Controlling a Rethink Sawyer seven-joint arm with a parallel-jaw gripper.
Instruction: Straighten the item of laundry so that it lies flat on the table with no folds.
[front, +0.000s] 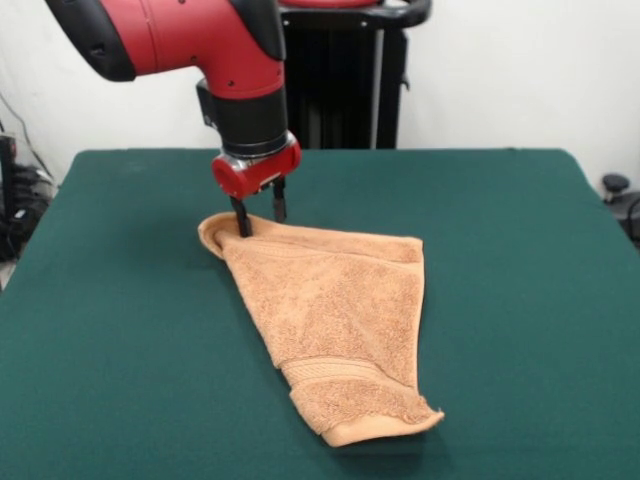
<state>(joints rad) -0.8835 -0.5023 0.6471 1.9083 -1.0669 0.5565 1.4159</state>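
Observation:
The item of laundry (335, 310), an orange-tan terry towel, lies on the dark green table (520, 300) in a rough triangle. Its wide edge is at the far side and its narrow hemmed end, with a woven band (335, 372), points toward the near edge. The far-left corner (212, 236) is curled over on itself. My gripper (260, 213) hangs straight down over that corner with its two black fingers apart. The left finger (241, 220) touches the towel's far edge, and the right finger (279, 203) stands just behind it. Nothing is lifted.
The robot's black pedestal (345, 90) stands behind the table's far edge. The red arm (190, 40) comes in from the upper left. Cables and equipment lie off the table's left (15, 200) and right (620, 195) sides.

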